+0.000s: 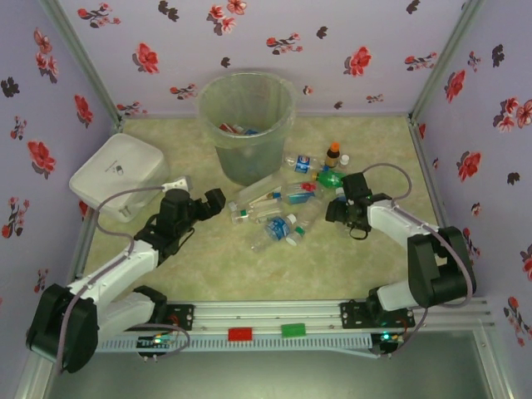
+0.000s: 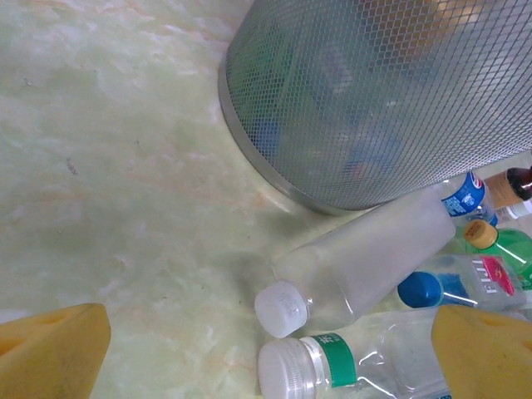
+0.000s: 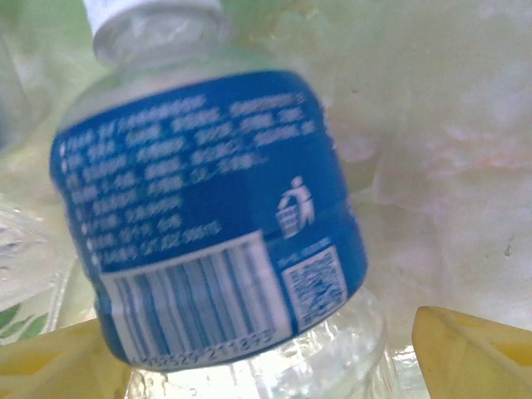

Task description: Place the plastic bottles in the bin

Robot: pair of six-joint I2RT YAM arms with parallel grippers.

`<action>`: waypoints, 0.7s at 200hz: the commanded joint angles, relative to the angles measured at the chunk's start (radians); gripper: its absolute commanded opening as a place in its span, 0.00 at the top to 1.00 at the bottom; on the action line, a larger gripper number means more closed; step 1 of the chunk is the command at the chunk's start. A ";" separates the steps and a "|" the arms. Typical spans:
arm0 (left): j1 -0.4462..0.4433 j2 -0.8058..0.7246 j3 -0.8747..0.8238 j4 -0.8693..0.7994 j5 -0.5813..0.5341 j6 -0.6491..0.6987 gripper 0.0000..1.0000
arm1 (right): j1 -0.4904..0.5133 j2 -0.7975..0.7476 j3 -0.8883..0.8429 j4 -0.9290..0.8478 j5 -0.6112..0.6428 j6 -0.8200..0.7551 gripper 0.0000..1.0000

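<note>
Several plastic bottles point(image 1: 278, 204) lie in a heap on the table in front of the bin point(image 1: 249, 150), a tall translucent grey-green wastebasket that holds a few bottles. My left gripper point(image 1: 218, 199) is open at the heap's left end. In the left wrist view, a frosted bottle point(image 2: 374, 258) and a green-banded clear bottle point(image 2: 349, 370) point their white caps into the gap of that gripper point(image 2: 270, 357), and the bin point(image 2: 382, 100) stands just behind. My right gripper point(image 1: 339, 208) is at the heap's right side. It is open point(image 3: 266, 357) around a blue-labelled clear bottle point(image 3: 208, 208), with a gap beside its right finger point(image 3: 474, 349).
A white rounded-square container point(image 1: 119, 174) sits at the left, beside my left arm. A small brown vial with an orange cap point(image 1: 332, 154) stands upright behind the heap. Flowered walls close in the table on three sides.
</note>
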 commanded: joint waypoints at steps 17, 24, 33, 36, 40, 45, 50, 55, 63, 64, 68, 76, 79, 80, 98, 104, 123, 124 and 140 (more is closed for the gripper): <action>0.001 0.009 0.011 0.018 0.014 -0.014 0.00 | -0.003 0.007 -0.002 0.042 0.017 0.013 0.16; 0.000 0.009 0.010 0.020 0.012 -0.016 0.00 | -0.004 0.013 -0.001 0.045 0.017 0.011 0.18; 0.001 0.011 0.011 0.021 0.014 -0.019 0.00 | -0.003 0.021 -0.003 0.048 0.018 0.008 0.20; 0.001 0.011 0.012 0.021 0.013 -0.020 0.00 | -0.003 0.021 -0.004 0.048 0.018 0.007 0.21; 0.001 0.010 0.012 0.021 0.013 -0.019 0.00 | -0.003 0.025 -0.005 0.051 0.018 0.008 0.22; 0.001 0.011 0.014 0.021 0.012 -0.019 0.00 | -0.003 0.027 -0.008 0.052 0.017 0.007 0.24; 0.001 0.012 0.017 0.021 0.013 -0.019 0.00 | -0.003 0.028 -0.009 0.055 0.016 0.007 0.26; 0.001 0.013 0.018 0.020 0.012 -0.016 0.00 | -0.004 0.027 -0.010 0.056 0.016 0.009 0.28; 0.001 0.016 0.022 0.020 0.013 -0.015 0.00 | -0.003 0.024 -0.011 0.058 0.014 0.008 0.31; 0.000 0.016 0.023 0.020 0.013 -0.014 0.00 | -0.003 0.023 -0.012 0.058 0.014 0.008 0.31; 0.000 0.018 0.025 0.020 0.013 -0.013 0.00 | -0.004 0.022 -0.012 0.058 0.014 0.009 0.33; 0.001 0.022 0.029 0.020 0.013 -0.012 0.00 | -0.002 0.016 -0.012 0.056 0.016 0.007 0.36; 0.000 0.024 0.031 0.021 0.012 -0.010 0.00 | -0.002 0.012 -0.012 0.053 0.016 0.007 0.38; 0.000 0.025 0.031 0.021 0.013 -0.010 0.00 | -0.002 0.011 -0.012 0.052 0.016 0.007 0.39; 0.001 0.036 0.037 0.027 0.013 -0.007 0.00 | -0.003 -0.017 -0.016 0.048 0.016 0.007 0.48; 0.000 0.039 0.037 0.031 0.012 -0.005 0.00 | -0.004 -0.031 -0.021 0.047 0.016 0.006 0.51; 0.001 0.048 0.034 0.051 0.010 -0.005 0.00 | -0.002 -0.090 -0.032 0.046 0.007 0.000 0.56; 0.000 0.049 0.034 0.052 0.009 -0.006 0.00 | -0.002 -0.093 -0.032 0.045 0.006 0.000 0.56; 0.001 0.059 0.025 0.081 0.005 -0.015 0.00 | -0.003 -0.156 -0.037 0.035 0.006 -0.001 0.57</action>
